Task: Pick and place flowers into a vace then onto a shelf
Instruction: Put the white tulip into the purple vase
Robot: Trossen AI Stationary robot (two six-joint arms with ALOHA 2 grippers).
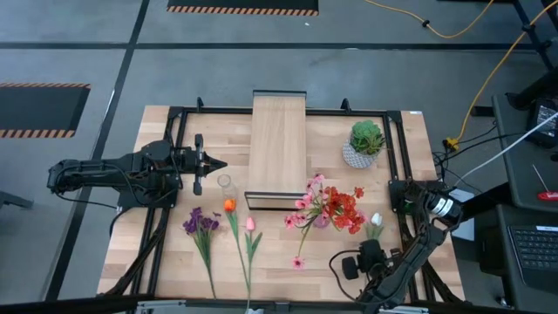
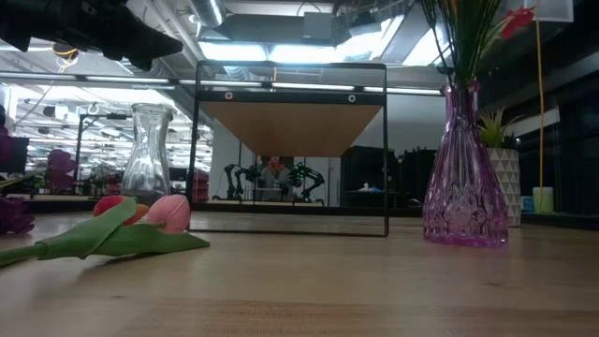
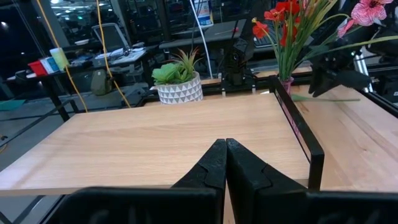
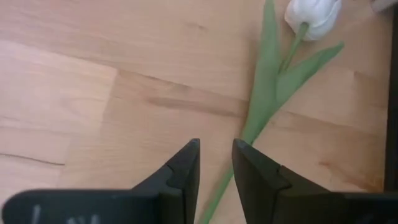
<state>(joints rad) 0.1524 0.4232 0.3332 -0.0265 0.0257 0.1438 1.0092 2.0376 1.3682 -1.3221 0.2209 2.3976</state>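
Note:
A white tulip (image 4: 311,15) lies flat on the table near the right edge (image 1: 376,220). My right gripper (image 4: 216,152) (image 1: 371,248) hangs over its stem, fingers a little open and pointing steeply down. A purple glass vase (image 2: 465,168) in front of the shelf (image 1: 277,148) holds pink blossoms (image 1: 307,202) and red blooms (image 1: 347,209). A purple cluster (image 1: 200,222), an orange tulip (image 1: 229,206) and a pink tulip (image 1: 250,224) lie on the table at the near left. My left gripper (image 1: 209,163) waits shut, left of the shelf. My right gripper comes from above, slanting toward the far edge, with its fingers on either side of the lower part of the white tulip's stem (image 4: 217,196). The stem shows in the gap between them. Whether a finger touches it, I cannot tell. The tulip rests on the table.
An empty clear glass vase (image 1: 226,183) stands between my left gripper and the shelf. A round green plant in a white pot (image 1: 364,144) stands at the far right. A dark frame (image 1: 397,148) runs along the table's edges. A pink blossom (image 1: 298,262) leans out of the purple vase toward the front.

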